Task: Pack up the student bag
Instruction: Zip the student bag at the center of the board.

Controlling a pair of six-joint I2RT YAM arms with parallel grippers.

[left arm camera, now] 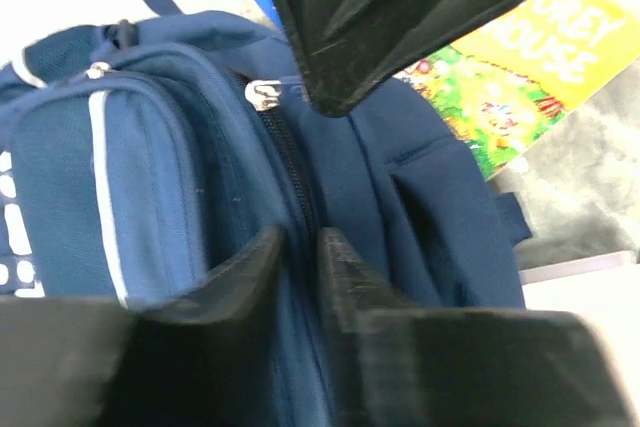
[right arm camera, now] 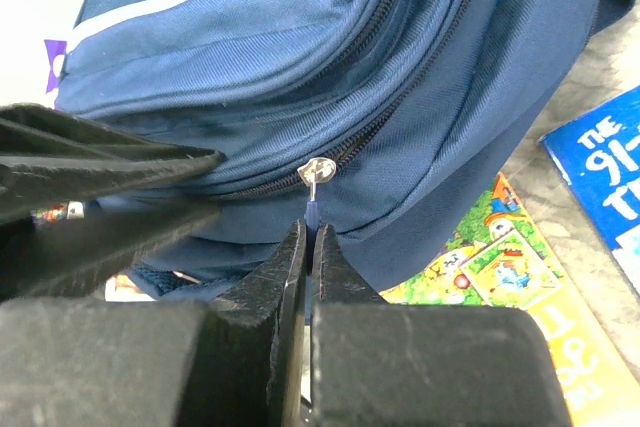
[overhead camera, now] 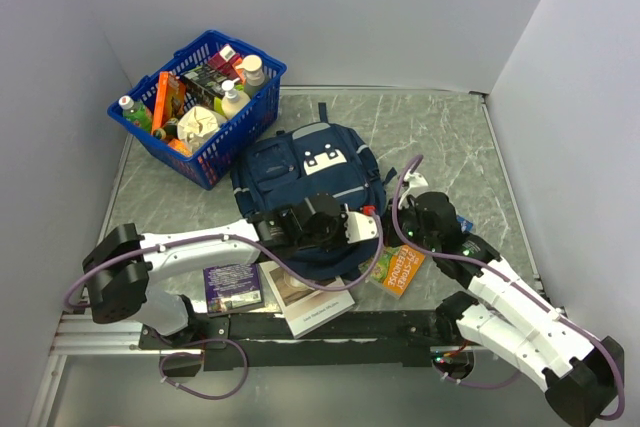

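Observation:
The student bag (overhead camera: 300,169), navy with a grey-blue front panel, lies flat in the middle of the table. My left gripper (overhead camera: 362,223) is at its near right edge. In the left wrist view its fingers (left arm camera: 262,259) are shut on a fold of the bag (left arm camera: 150,177) beside the zip track, below a silver slider (left arm camera: 262,94). My right gripper (overhead camera: 397,221) faces it from the right. In the right wrist view this gripper (right arm camera: 309,232) is shut on the blue zip pull (right arm camera: 314,209), which hangs from the slider (right arm camera: 320,169) of the closed zip.
A blue plastic basket (overhead camera: 262,97) full of bottles and boxes stands at the back left. Books lie along the near edge: a purple one (overhead camera: 232,287), a white one (overhead camera: 305,305) and an orange picture book (overhead camera: 402,269). A blue book (right arm camera: 600,177) lies right of the bag.

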